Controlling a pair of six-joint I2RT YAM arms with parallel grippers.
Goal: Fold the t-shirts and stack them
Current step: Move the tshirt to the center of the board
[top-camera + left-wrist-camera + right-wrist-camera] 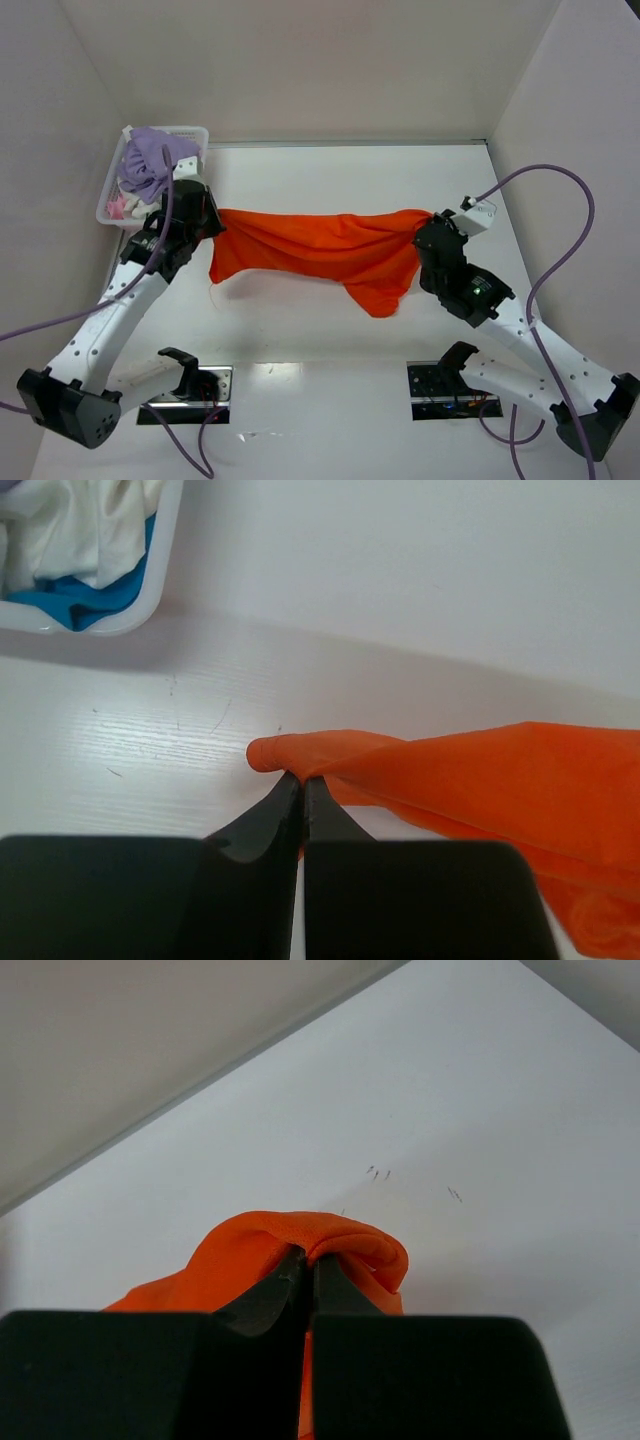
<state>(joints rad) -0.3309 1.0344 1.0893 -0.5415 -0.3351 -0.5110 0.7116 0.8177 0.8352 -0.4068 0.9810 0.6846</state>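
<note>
Left tool, right tool, tips in t-shirt

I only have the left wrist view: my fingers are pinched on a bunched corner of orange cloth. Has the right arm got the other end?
Observer: Yes. The right gripper is shut on the opposite end of the vivid orange cloth t-shirt; its wrist view shows cloth bulging over the fingertips.
Operator: Is the shirt spread flat between us?
Observer: No. From the top view it spans from the left gripper to the right one in loose folds, with a bunched lobe trailing toward the arm bases near the right end.
</note>
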